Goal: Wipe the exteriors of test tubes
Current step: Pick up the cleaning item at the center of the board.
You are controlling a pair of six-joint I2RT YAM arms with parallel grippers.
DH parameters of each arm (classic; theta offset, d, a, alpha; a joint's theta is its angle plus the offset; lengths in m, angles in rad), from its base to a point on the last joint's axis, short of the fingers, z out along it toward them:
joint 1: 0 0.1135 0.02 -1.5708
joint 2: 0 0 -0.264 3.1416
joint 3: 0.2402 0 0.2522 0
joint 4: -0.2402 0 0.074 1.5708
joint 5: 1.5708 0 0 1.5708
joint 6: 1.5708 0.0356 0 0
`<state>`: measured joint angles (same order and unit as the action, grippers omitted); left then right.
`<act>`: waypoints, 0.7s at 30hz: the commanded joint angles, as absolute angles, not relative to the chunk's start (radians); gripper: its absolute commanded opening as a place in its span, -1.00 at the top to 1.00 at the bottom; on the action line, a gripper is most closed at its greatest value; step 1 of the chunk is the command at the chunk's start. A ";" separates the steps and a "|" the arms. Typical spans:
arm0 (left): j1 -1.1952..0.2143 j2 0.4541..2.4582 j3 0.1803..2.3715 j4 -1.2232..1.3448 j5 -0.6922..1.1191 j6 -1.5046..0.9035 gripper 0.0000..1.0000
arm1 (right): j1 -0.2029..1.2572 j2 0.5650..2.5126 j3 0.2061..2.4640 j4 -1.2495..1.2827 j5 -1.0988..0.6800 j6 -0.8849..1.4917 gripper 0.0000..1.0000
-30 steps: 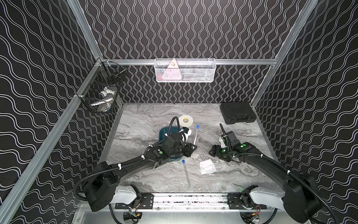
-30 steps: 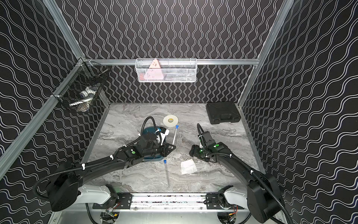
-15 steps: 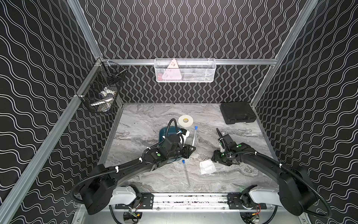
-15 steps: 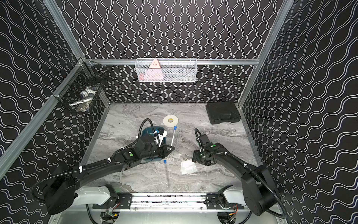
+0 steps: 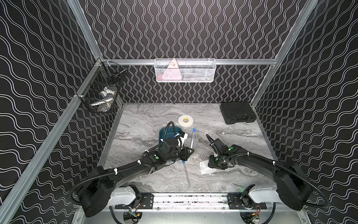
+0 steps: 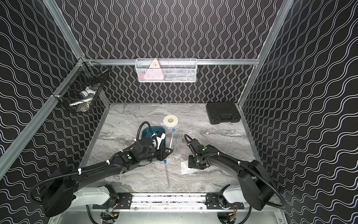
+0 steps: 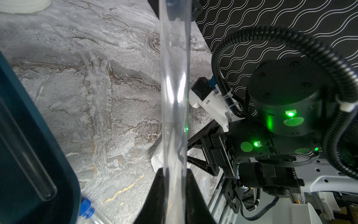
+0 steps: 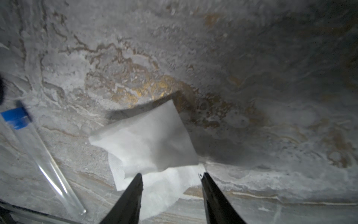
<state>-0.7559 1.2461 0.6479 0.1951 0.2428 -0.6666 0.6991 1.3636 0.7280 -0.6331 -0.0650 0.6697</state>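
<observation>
Black walls (image 5: 193,29) with white wavy lines — grey veined marble table (image 5: 145,120), teal tray (image 5: 161,133), blue-capped clear test tubes (image 5: 186,173), white tissue (image 5: 204,169).

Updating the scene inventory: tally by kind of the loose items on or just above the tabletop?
Test tubes: 3 in view (held tube, table tube, tray tube)
Teal tray: 1
White tissue: 1
Tape roll: 1
Black case: 1
Total: 7. The arm hides much of the tray, so there may be more tubes.
</observation>
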 commanded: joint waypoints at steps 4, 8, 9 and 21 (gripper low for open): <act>-0.755 1.213 0.615 0.248 0.238 -0.691 0.67 | 0.811 1.365 0.762 -0.695 0.002 0.770 0.10; -0.755 1.200 0.600 0.253 0.237 -0.697 0.67 | 0.859 1.375 0.788 -0.716 0.021 0.785 0.15; -0.755 1.199 0.598 0.254 0.236 -0.698 0.67 | 0.869 1.379 0.790 -0.716 0.025 0.787 0.15; -0.756 1.164 0.574 0.249 0.230 -0.706 0.67 | 0.933 1.463 0.796 -0.750 0.082 0.807 0.30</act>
